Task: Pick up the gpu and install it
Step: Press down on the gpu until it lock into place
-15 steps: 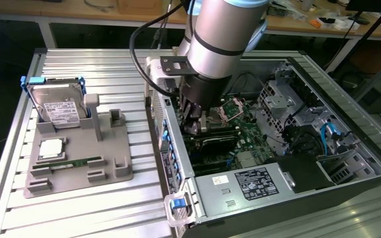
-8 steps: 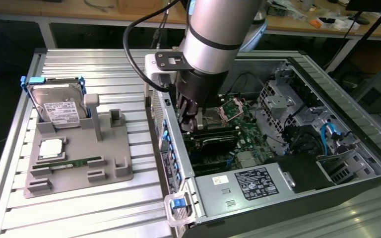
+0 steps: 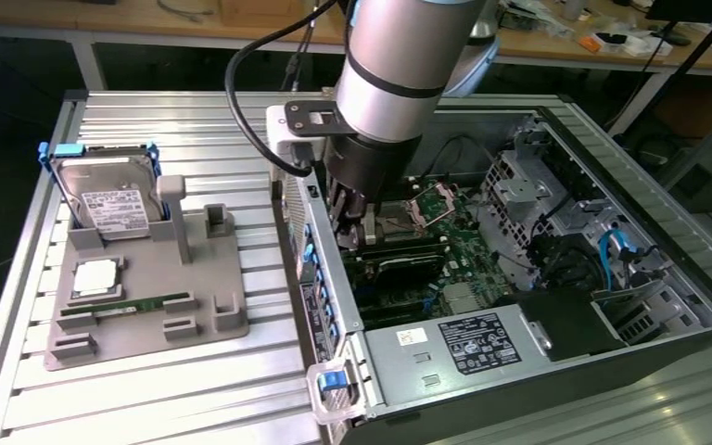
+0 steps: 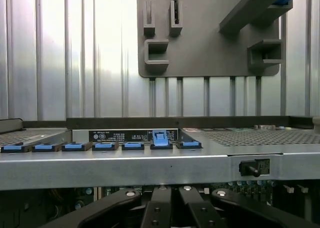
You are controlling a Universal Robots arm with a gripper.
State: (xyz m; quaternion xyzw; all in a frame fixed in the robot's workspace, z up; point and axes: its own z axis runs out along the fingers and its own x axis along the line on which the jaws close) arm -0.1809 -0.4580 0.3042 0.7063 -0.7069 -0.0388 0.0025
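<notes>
gripper (image 3: 353,222) black fingers together, down inside open grey computer case (image 3: 653,250) at the rear-slot wall | gpu: dark flat card (image 3: 396,262) seems seated on green motherboard just beside fingers, grip unclear | step: seating; press straight down, bracket lined up with blue slot latches (image 4: 160,139)

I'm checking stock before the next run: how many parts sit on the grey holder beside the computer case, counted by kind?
Hard drive: 1
Processor chip: 1
RAM stick: 1
Total: 3
</notes>
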